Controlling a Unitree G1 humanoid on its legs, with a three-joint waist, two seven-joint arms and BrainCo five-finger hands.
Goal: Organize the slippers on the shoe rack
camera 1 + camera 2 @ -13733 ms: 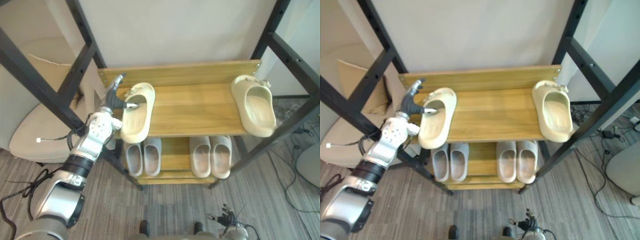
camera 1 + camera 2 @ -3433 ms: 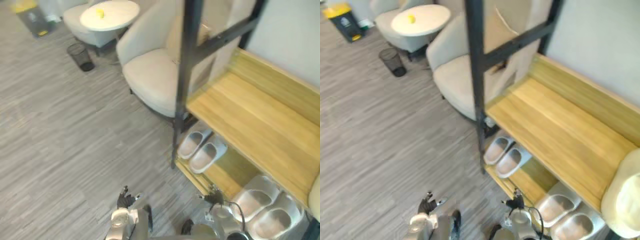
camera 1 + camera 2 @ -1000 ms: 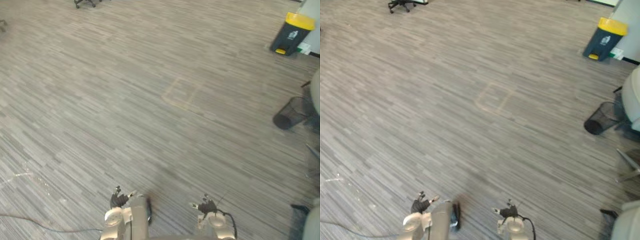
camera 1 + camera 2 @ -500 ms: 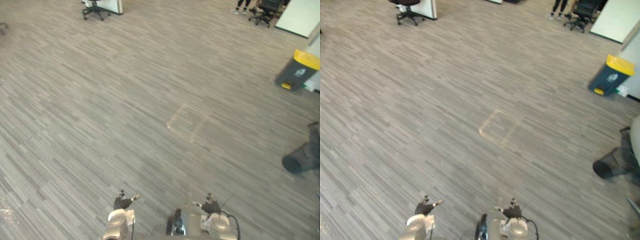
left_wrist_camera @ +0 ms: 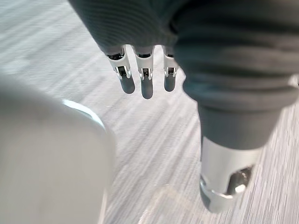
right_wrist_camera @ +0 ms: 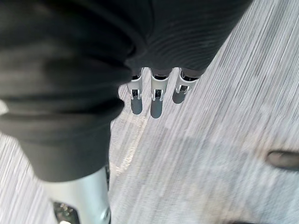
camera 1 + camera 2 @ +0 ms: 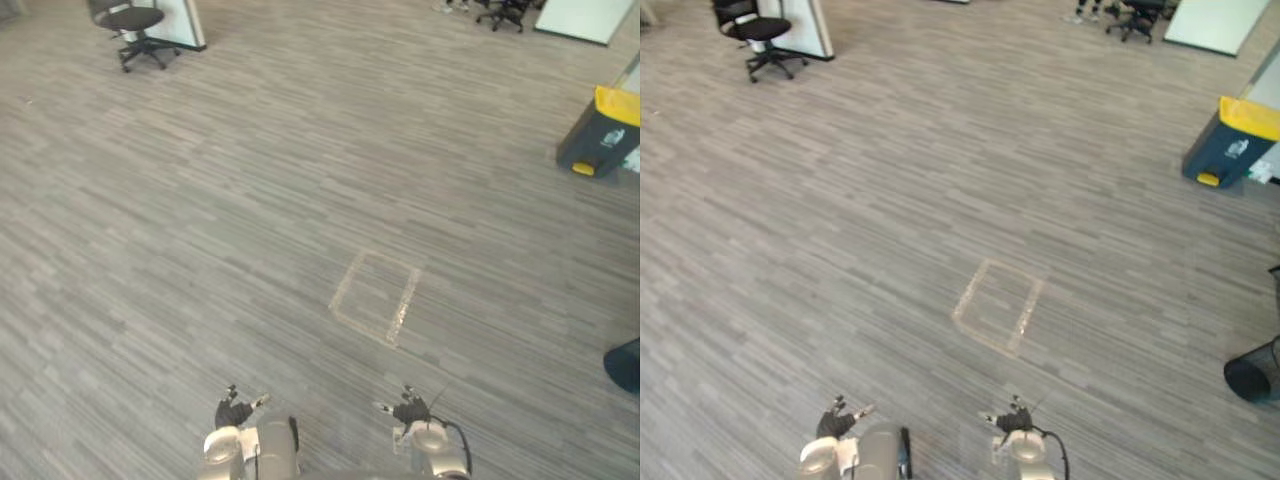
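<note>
Left hand [image 7: 233, 411]: you are seeing one, lower left, its fingers [image 5: 146, 86] hanging straight, slightly apart.
Right hand [image 7: 410, 410]: one, lower middle, its fingers [image 6: 156, 100] hanging straight too.
Tape square [image 7: 375, 297]: one, lying mid-frame.
Chair [image 7: 135, 25]: one, standing upper left.
Bin [image 7: 603, 135]: one, yellow-lidded, standing upper right.

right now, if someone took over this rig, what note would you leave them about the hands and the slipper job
Left hand: open and empty, hanging low over the grey striped carpet floor.
Right hand: open and empty, also low.
Job's things: neither hand carries a slipper. The head camera faces open floor with a taped square outline, a dark bin with a yellow lid and a black office chair, so the state of the slippers and rack cannot be judged from here.
Done: cannot tell.
Left: probably turn to find the rack, then check how the slippers sit.
</note>
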